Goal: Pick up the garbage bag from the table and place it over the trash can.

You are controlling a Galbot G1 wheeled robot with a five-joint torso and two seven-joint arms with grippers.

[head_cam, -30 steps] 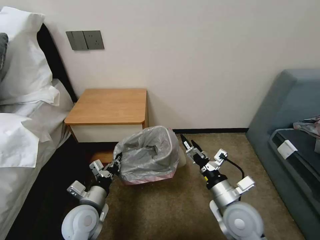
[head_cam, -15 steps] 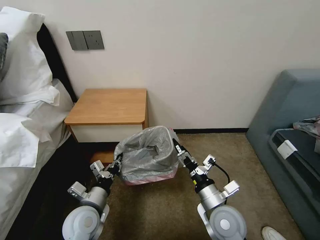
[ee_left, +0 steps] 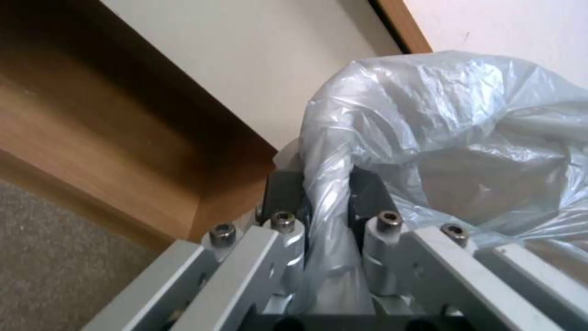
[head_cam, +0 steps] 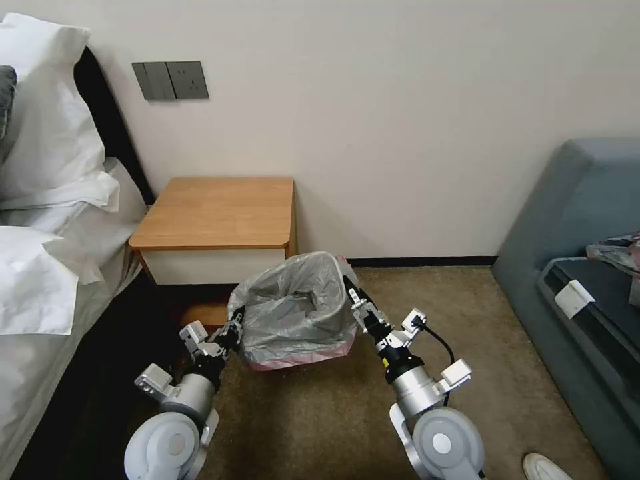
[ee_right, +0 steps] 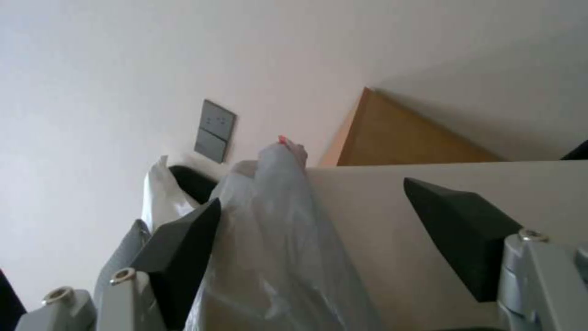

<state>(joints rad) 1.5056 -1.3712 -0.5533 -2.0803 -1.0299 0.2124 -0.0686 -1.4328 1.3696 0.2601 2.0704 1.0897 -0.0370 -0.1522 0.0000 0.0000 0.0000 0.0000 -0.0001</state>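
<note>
The garbage bag [head_cam: 293,310], wrinkly grey film with a pink rim near the floor, is draped open over the trash can, which it hides. It stands on the carpet just in front of the table [head_cam: 213,213]. My left gripper [head_cam: 233,328] is shut on the bag's left edge; in the left wrist view the film [ee_left: 429,115] runs pinched between the left gripper [ee_left: 328,193] fingers. At the bag's right edge my right gripper [head_cam: 352,300] is open. The right wrist view shows the right gripper [ee_right: 311,192] with bag film [ee_right: 275,239] between its spread jaws, against one dark pad [ee_right: 183,248].
A bed with white pillows [head_cam: 47,200] lies along the left. A grey-blue sofa [head_cam: 580,220] with a patterned cloth bundle [head_cam: 617,253] fills the right. A shoe [head_cam: 543,467] shows at the lower right. Brown carpet [head_cam: 313,420] lies open between my arms.
My right arm has swung left, bringing its open gripper from beside the bag to the bag's right edge. The left gripper has kept its hold and place.
</note>
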